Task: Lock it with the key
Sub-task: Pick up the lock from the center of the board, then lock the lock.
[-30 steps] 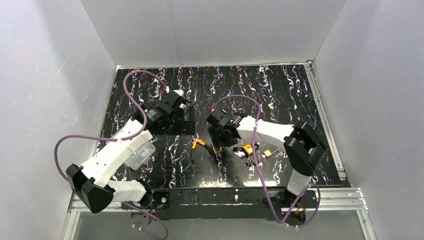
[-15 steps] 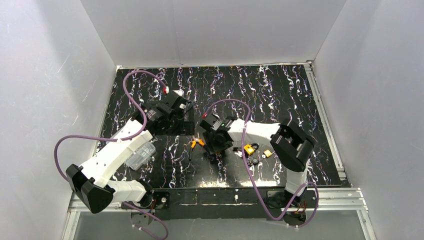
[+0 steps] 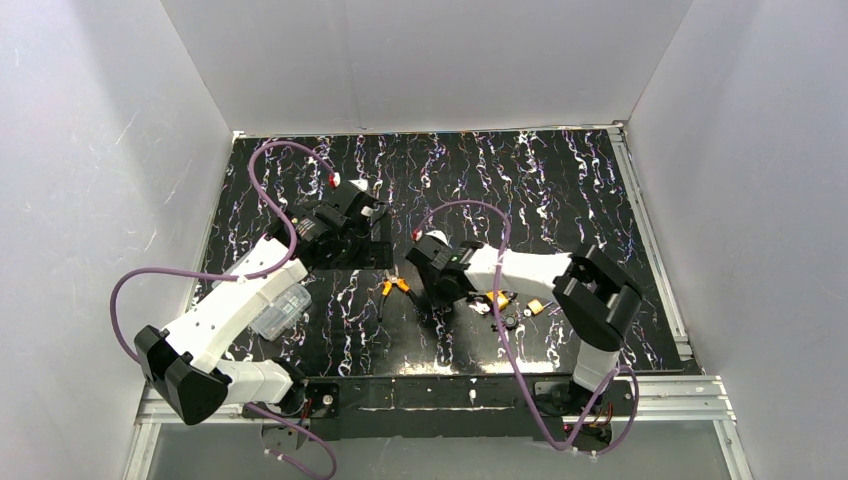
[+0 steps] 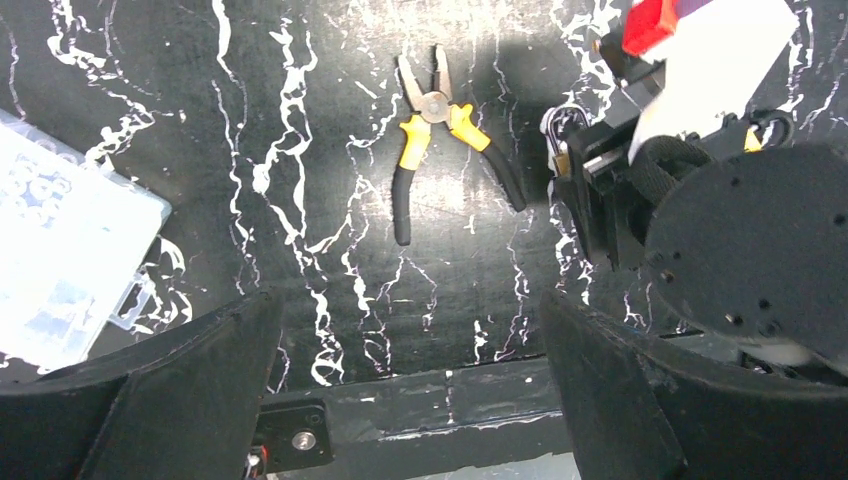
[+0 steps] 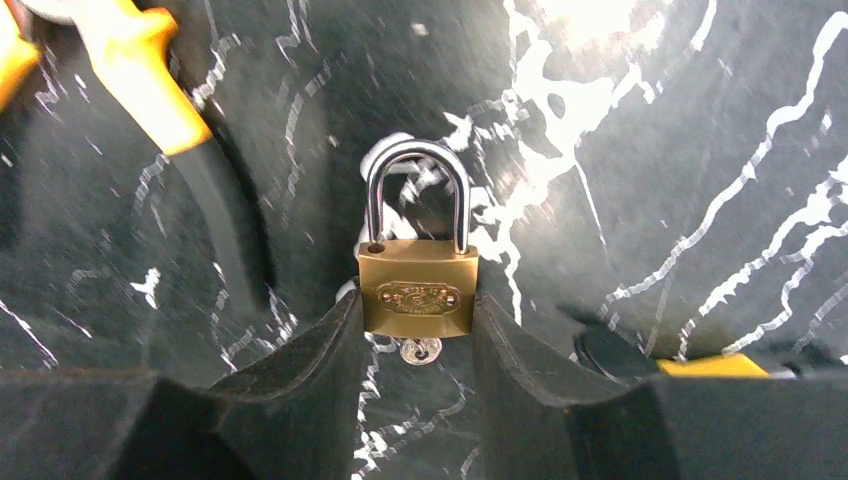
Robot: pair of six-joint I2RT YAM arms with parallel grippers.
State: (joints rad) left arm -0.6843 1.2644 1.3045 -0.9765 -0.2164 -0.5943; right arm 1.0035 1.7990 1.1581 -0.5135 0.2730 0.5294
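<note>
Brass, with a steel shackle: one small brass padlock [image 5: 417, 285] lying flat on the black white-veined tabletop [image 5: 650, 150], set squarely between the two black fingers of the right gripper [image 5: 415, 305]. State of that gripper: partly closed, its inner faces lying against both flanks of the lock body as far as the wrist view shows, so the lock reads as clamped at the body. Long axis of the lock: in line with the fingers, shackle pointing away from the wrist, keyway end towards the palm. Small silver key [image 5: 420, 350]: seated in the keyway, its bow showing just behind the body, deep in the throat between the fingers. Whether the shackle is fully home cannot be told. Left gripper [image 4: 410, 310]: spread to its widest, nothing in it, held above the table well apart from the lock. Between the two grippers lie yellow-and-black-handled pliers [image 4: 437, 108], just beside the right gripper's outer finger. Clear plastic compartment box [image 4: 60, 260]: beyond the left gripper's left finger. Assessment: the right arm is far nearer and has the body. Turning the key probably falls to the left gripper, which would have to come in from the palm side, where room is tight.
</note>
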